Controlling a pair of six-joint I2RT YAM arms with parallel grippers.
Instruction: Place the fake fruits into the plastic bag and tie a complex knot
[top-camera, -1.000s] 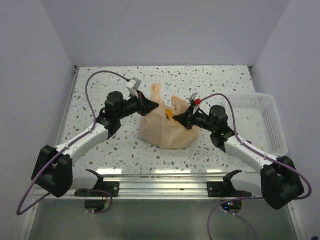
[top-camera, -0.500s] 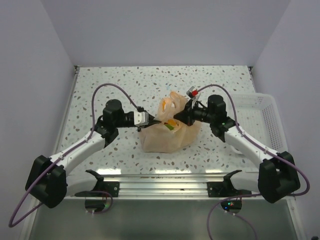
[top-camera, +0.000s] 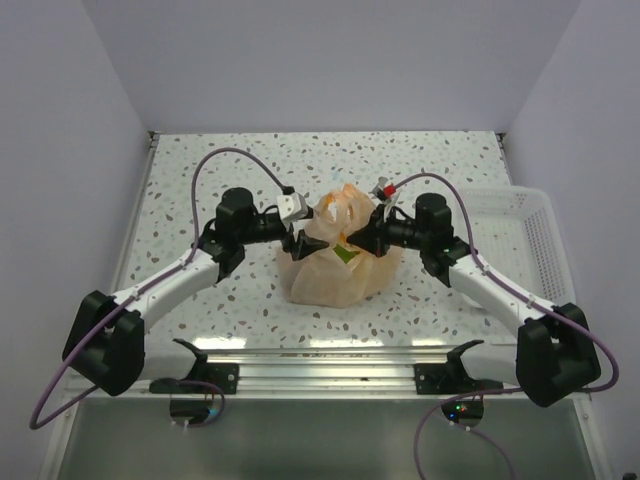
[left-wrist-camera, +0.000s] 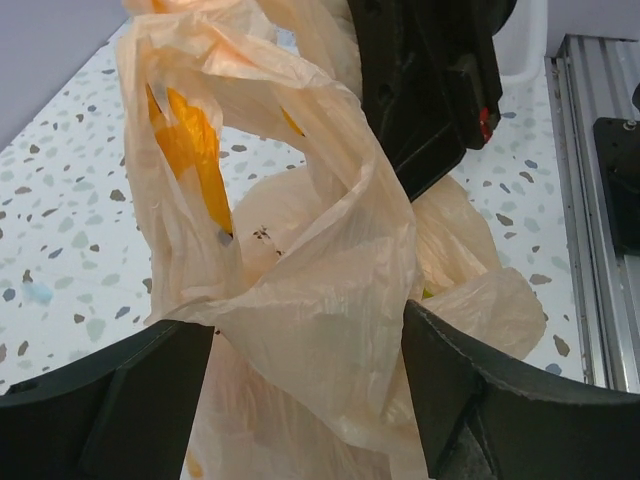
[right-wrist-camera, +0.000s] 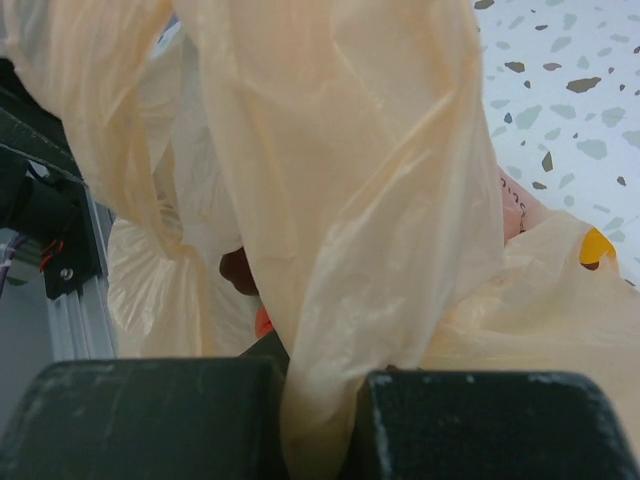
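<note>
The pale peach plastic bag (top-camera: 335, 270) stands mid-table with its handle loops (top-camera: 342, 205) bunched up between both grippers. My left gripper (top-camera: 303, 235) is open, and in the left wrist view its fingers (left-wrist-camera: 110, 400) straddle a fold of bag plastic (left-wrist-camera: 300, 300) without pinching it. My right gripper (top-camera: 358, 236) is shut on a gathered strip of the bag's handle (right-wrist-camera: 330, 300). Fake fruits show inside: a green piece (top-camera: 345, 256), a dark maroon one (right-wrist-camera: 238, 270) and an orange one (right-wrist-camera: 262, 322). Whether the handles form a knot I cannot tell.
A white perforated basket (top-camera: 520, 240) sits at the table's right edge. An aluminium rail (top-camera: 320, 370) runs along the near edge behind the arm bases. The right arm's black wrist (left-wrist-camera: 430, 80) faces the left gripper across the bag. Side walls (top-camera: 60, 200) close in the table.
My left gripper has opened, letting go of the bag handle, and shifted toward the near edge against the bag's top. The right gripper stays shut on its handle, hardly moved over the last half second.
</note>
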